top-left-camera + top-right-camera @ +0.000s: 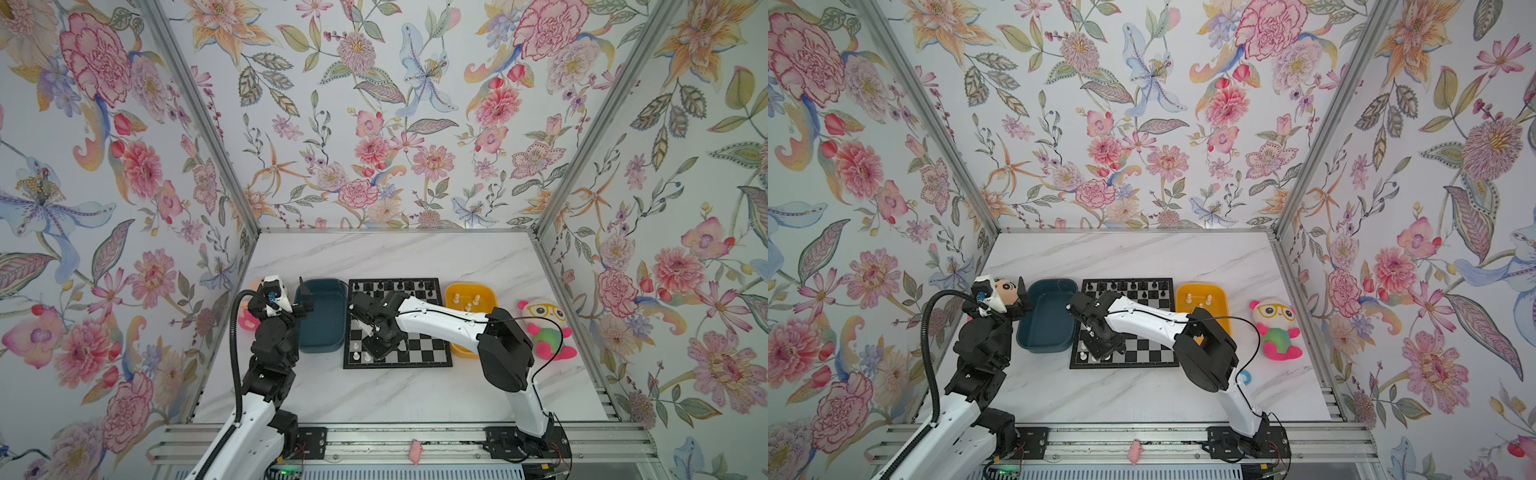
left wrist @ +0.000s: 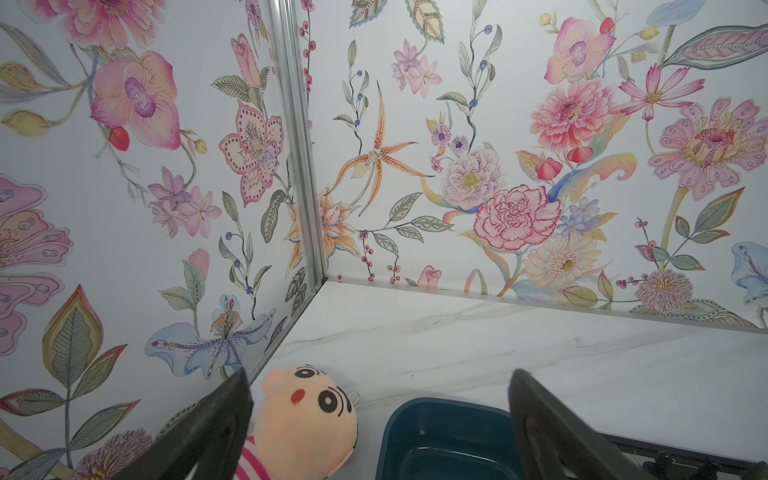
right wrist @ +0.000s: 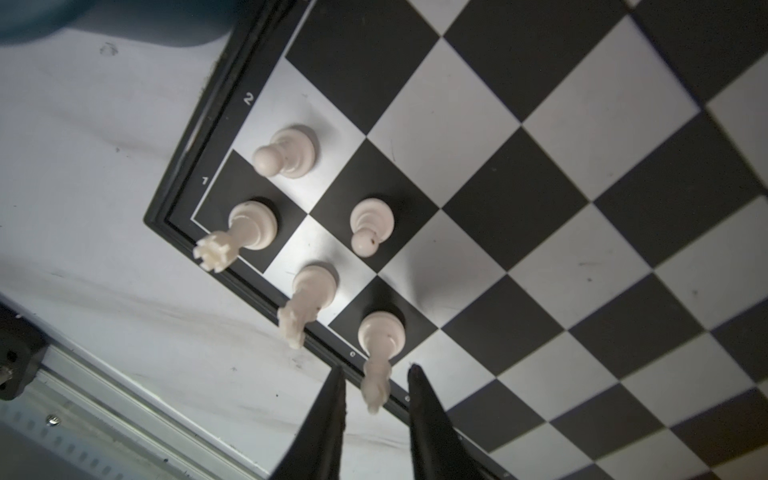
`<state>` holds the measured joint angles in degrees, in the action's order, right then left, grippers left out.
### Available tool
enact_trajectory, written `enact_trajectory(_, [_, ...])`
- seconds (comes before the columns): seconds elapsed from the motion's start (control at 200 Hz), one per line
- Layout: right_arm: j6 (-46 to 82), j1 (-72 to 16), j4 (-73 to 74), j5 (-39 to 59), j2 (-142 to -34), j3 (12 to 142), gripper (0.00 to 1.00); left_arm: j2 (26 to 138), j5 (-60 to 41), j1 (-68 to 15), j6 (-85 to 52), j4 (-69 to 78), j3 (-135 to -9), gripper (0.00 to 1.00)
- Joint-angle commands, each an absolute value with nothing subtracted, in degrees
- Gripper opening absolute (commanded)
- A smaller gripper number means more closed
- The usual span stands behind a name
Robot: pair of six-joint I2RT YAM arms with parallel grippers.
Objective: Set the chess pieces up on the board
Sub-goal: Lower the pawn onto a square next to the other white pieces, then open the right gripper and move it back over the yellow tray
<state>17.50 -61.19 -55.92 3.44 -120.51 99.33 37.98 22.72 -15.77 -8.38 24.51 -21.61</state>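
Five white chess pieces [image 3: 291, 151] stand in the board's [image 3: 515, 166] near corner; the right gripper [image 3: 376, 368] straddles the bishop [image 3: 380, 336], jaws parted, holding nothing. More white pieces [image 1: 456, 297] wait in the yellow tray [image 1: 492, 293], so part of the setup seems left

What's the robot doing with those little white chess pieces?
The right end effector hangs over the near left corner of the black-and-silver checked chessboard, its fingers slightly apart on either side of a tall white plastic chess piece standing on the edge row, not touching it. Four more small white chessmen stand next to it. More white pieces wait in the yellow plastic tray. The left end effector is open and empty by the dark teal plastic tray.
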Motion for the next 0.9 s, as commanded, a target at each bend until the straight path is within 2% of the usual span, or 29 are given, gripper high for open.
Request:
enact_trajectory(0.0, [18.11,-61.52,-57.04,1.64,-118.76,99.15,0.32,37.31,22.3,-16.45,-8.51,24.53,-20.64,0.97])
enact_trajectory(0.315, [17.6,-57.92,-57.07,-2.37,-110.53,96.69,0.37,37.48,21.52,-16.48,-8.78,24.87,-20.57,0.97])
enact_trajectory(0.596, [15.15,-45.07,-55.98,-9.25,-99.71,89.89,0.32,38.97,21.46,-16.45,-8.7,25.04,-21.07,0.98])
enact_trajectory(0.891, [12.27,-31.03,-49.51,-7.32,-94.66,79.96,0.26,42.76,21.01,-16.45,-8.92,25.83,-22.27,0.98])
